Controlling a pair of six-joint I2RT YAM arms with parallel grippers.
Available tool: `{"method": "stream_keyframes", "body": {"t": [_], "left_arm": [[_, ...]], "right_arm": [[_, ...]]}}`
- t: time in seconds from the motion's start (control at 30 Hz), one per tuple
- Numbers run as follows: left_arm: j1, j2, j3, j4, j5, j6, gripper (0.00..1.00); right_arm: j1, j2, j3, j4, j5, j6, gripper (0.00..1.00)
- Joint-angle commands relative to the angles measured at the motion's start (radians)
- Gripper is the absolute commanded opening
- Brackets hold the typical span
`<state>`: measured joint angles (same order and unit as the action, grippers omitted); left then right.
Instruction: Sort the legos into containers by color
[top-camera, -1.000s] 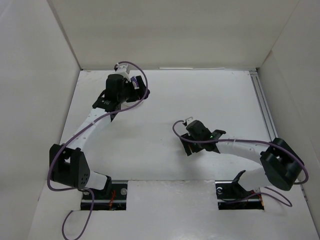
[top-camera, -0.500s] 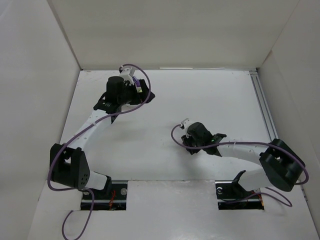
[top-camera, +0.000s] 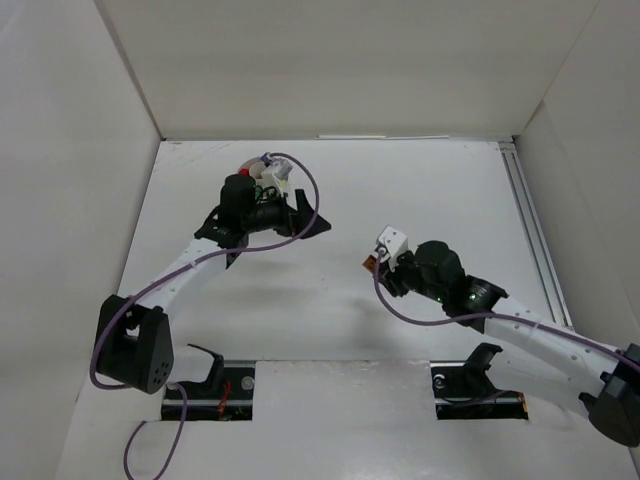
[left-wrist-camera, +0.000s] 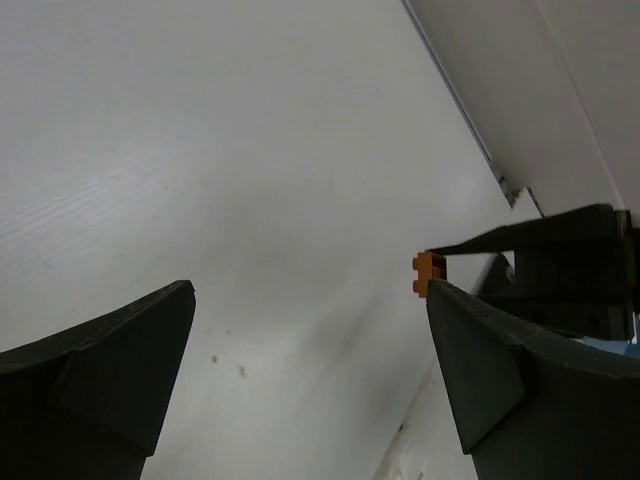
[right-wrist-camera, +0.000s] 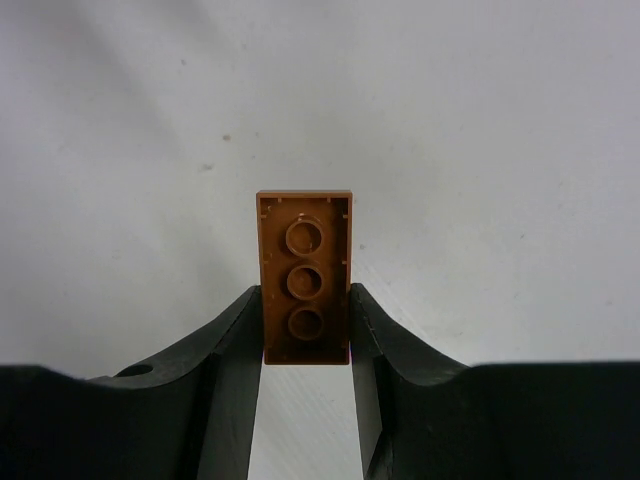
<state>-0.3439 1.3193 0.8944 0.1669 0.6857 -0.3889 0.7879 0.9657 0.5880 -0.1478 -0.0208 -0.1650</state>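
An orange-brown lego brick (right-wrist-camera: 305, 270) stands upright between the fingers of my right gripper (right-wrist-camera: 305, 297), which is shut on it, underside tubes facing the camera. From above, the brick (top-camera: 370, 263) hangs over the middle of the table at the right gripper (top-camera: 373, 262). My left gripper (top-camera: 308, 220) hovers to its left, open and empty. In the left wrist view the same brick (left-wrist-camera: 429, 272) shows past the right finger (left-wrist-camera: 500, 370). Red and green specks (top-camera: 254, 170) show behind the left wrist. I cannot tell if they lie in the containers, which are hidden.
White walls close the table in at the left, back and right. A metal rail (top-camera: 530, 220) runs along the right edge. Both arm bases (top-camera: 210, 385) sit at the near edge.
My right gripper has shut on the brown brick and lifted it, the arm rising almost straight up. The left arm has swung right toward the centre, still open.
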Motion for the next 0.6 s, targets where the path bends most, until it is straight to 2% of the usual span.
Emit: {"method": "stream_keyframes", "body": {"t": [0.0, 0.13, 0.37, 0.53, 0.57], "left_arm": [[-0.081, -0.023, -0.005, 0.111, 0.163, -0.024, 1.0], [-0.197, -0.012, -0.005, 0.177, 0.192, -0.042, 1.0], [-0.28, 0.066, 0.058, 0.187, 0.192, -0.054, 0.85], [-0.29, 0.11, 0.067, 0.206, 0.19, -0.087, 0.65], [-0.29, 0.119, 0.077, 0.206, 0.199, -0.087, 0.57]], "right_arm": [[0.008, -0.094, 0.045, 0.077, -0.071, -0.152, 0.28], [0.008, -0.093, 0.11, 0.077, -0.103, -0.215, 0.29], [0.008, -0.042, 0.193, 0.086, -0.116, -0.271, 0.29], [0.008, -0.033, 0.202, 0.1, -0.126, -0.289, 0.29], [0.008, -0.033, 0.202, 0.1, -0.136, -0.289, 0.3]]}}
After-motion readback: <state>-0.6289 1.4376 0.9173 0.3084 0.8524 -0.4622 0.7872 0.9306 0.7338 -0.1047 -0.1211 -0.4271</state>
